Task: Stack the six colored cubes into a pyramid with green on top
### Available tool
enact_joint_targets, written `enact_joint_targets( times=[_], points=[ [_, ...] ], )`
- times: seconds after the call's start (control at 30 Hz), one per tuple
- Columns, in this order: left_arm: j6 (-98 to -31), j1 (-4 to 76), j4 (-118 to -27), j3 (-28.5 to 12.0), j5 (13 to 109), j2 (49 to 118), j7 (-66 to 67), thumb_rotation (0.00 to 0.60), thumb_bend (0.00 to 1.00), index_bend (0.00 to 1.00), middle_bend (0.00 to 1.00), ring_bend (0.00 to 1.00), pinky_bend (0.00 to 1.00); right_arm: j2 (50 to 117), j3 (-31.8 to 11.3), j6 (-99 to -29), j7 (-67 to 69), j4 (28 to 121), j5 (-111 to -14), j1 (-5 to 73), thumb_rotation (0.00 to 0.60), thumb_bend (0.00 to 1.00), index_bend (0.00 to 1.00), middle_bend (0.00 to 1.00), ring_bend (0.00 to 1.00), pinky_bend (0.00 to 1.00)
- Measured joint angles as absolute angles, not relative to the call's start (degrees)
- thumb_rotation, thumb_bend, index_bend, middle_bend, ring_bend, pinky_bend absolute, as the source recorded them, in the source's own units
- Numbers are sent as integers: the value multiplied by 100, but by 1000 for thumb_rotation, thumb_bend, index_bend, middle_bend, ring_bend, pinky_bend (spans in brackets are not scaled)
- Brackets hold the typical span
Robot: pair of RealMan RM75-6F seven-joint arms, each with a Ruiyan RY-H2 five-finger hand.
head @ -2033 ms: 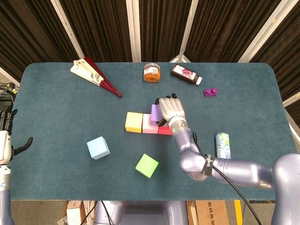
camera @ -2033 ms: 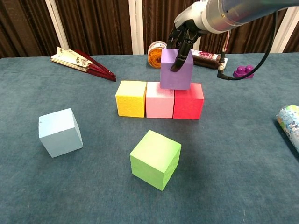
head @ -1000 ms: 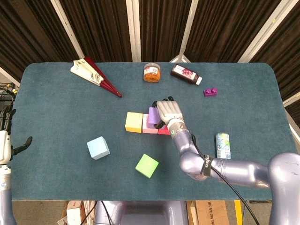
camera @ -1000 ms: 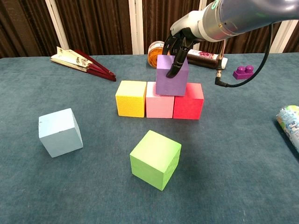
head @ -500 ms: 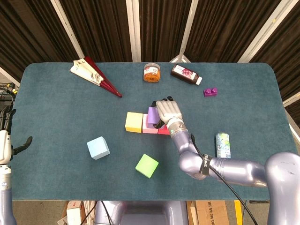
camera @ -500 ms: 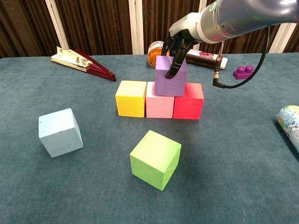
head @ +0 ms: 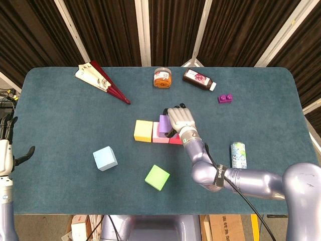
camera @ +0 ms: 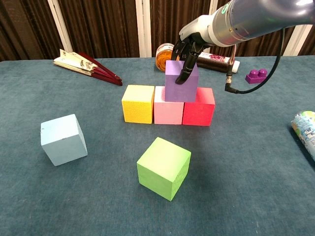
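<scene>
1. Three cubes form your base row on the table (camera: 256,162): the yellow cube (camera: 138,103), the pink cube (camera: 168,105) and the red cube (camera: 199,106) sit side by side and touching, yellow furthest left in the chest view.
2. Your right hand (camera: 189,48) grips the purple cube (camera: 181,81), with dark fingers (camera: 187,65) reaching down over its front face. In the head view that right hand (head: 181,119) covers only part of the purple cube (head: 163,123).
3. You have the purple cube sitting over the seam between the pink and red cubes, its lower edge at their top faces. Whether its weight rests fully on them, you cannot tell from these views.
4. Your green cube (camera: 164,167) lies alone on the table nearer the robot, in front of the row and apart from it, turned at an angle.
5. Your light blue cube (camera: 63,139) sits well to the left of the green one, also turned and slightly tilted.
6. Your left hand (head: 6,148) shows at the left edge of the head view, off the table, fingers spread and holding nothing.
7. Along the far side of the table you have a folded fan (camera: 86,65), an orange jar (camera: 164,55), a dark bottle (head: 198,79) lying down and a small purple brick (camera: 257,75). A can (head: 238,155) lies on its side near the right arm.
</scene>
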State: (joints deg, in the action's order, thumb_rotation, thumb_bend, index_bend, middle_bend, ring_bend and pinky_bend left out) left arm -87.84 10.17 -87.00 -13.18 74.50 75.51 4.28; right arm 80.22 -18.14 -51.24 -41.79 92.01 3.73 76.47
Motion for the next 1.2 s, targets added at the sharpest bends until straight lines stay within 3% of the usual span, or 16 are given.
enact_joint_targets(
  times=[0.3, 0.57, 1.2],
  points=[
    [-8791, 1017, -8696, -1323, 7450, 7558, 437, 600, 308, 98, 4, 0, 0, 8023, -1762, -5119, -4157, 9201, 400, 7691, 600, 272, 361, 312, 146, 0],
    [-8795, 1018, -8689, -1332, 7435, 7572, 461, 600, 308, 98, 4, 0, 0, 8003, -1735, -5141, -4160, 9202, 432, 7728, 600, 272, 287, 234, 102, 0],
    [-8803, 1012, -8697, -1348, 7413, 7577, 478, 600, 308, 97, 3, 0, 0, 7961, -1682, -5182, -4192, 9294, 534, 7791, 600, 272, 240, 199, 63, 0]
  ],
)
